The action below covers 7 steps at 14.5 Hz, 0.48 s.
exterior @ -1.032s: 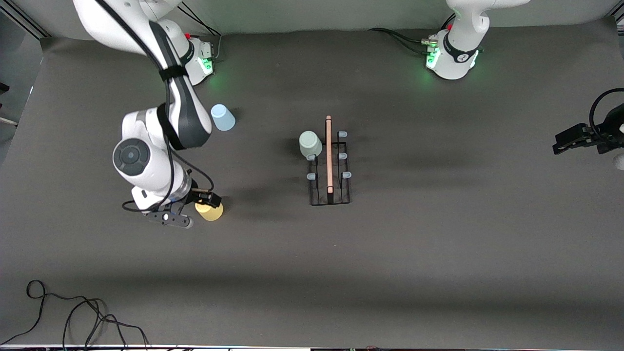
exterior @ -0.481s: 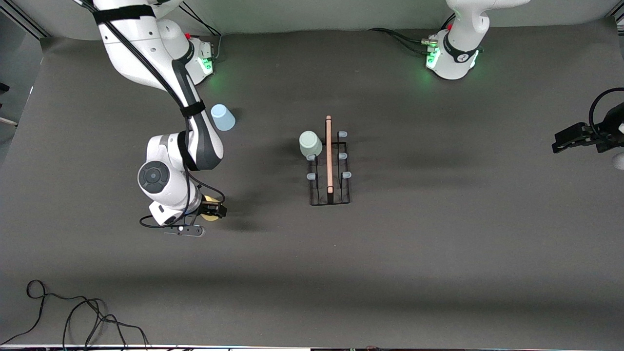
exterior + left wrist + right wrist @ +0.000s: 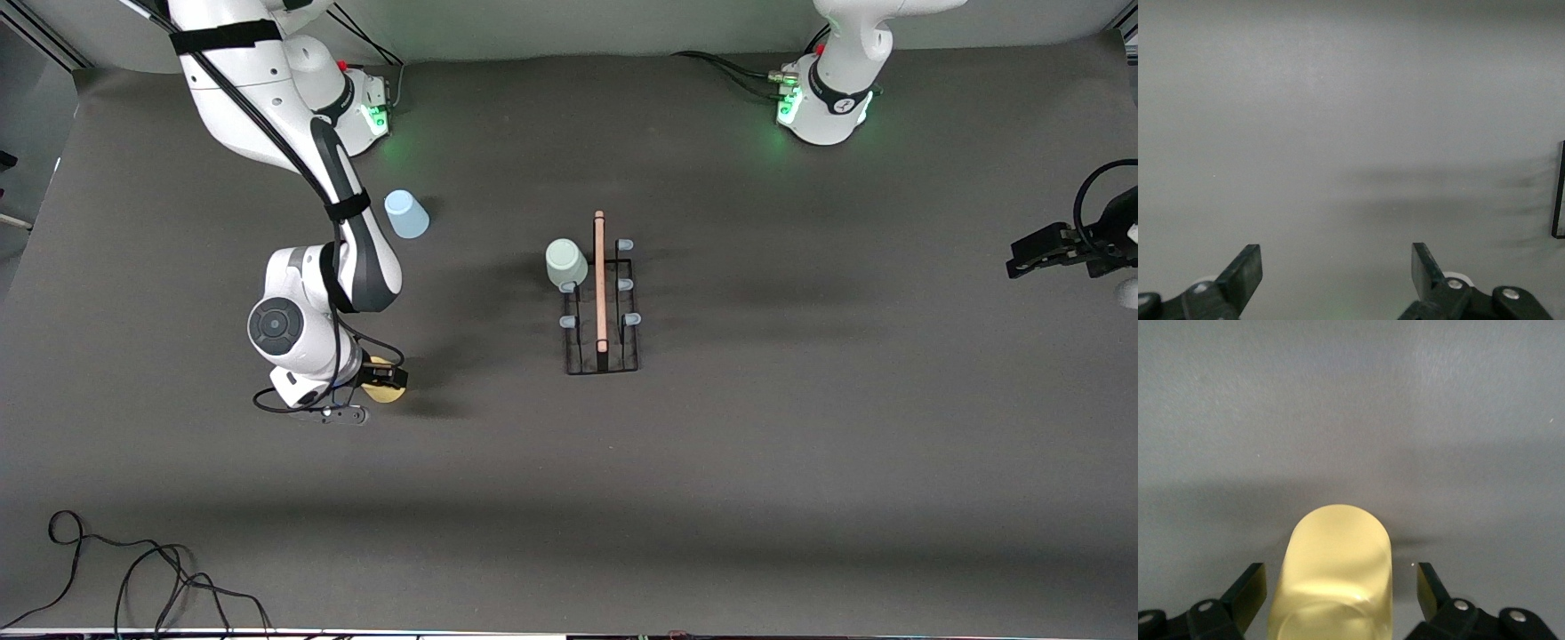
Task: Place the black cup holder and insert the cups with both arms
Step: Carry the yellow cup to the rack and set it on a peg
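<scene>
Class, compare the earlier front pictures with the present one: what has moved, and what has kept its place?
The right gripper has closed in over the small yellow plastic cup, jaws open either side of it, not gripping. Unmoved: the light blue cup, the grey-green cup on the black wire cup holder, and the left gripper, waiting open at the left arm's end.

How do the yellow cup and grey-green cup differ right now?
The yellow cup sits between the right gripper's open jaws, not yet gripped; the grey-green cup is untouched. The grey-green cup is on a peg of the black cup holder; the yellow cup is apart from it, toward the right arm's end. Both are small tapered tumblers.
</scene>
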Motion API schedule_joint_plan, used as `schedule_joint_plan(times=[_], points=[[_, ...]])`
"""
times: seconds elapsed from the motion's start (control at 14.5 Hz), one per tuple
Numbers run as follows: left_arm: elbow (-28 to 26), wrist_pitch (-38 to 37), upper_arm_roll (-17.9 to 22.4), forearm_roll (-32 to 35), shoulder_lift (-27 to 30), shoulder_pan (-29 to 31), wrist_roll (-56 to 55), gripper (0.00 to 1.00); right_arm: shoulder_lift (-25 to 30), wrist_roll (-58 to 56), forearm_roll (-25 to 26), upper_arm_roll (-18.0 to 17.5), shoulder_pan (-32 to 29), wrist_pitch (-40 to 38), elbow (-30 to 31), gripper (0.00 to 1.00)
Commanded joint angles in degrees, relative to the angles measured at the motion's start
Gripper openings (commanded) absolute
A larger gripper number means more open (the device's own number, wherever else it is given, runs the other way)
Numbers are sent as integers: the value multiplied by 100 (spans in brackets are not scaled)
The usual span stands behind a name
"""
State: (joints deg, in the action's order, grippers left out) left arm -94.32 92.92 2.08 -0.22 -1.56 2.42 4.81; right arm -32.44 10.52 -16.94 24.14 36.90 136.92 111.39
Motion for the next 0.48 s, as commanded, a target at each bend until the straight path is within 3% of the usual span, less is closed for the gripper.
schedule_joint_plan(times=[0.0,0.07,0.14,0.41], points=[[54,-125,-23,-57,50,21,11,100,194,-199,-239,-14,28,54,190,32],[63,-134,-23,-57,59,30,20,100,238,-199,-240,-6,19,37,181,5],[63,-143,-23,-57,50,30,20,100,334,-199,-240,-6,19,10,181,0],[63,-160,-23,-57,50,39,20,100,1062,46,-240,3,10,-515,24,0]])
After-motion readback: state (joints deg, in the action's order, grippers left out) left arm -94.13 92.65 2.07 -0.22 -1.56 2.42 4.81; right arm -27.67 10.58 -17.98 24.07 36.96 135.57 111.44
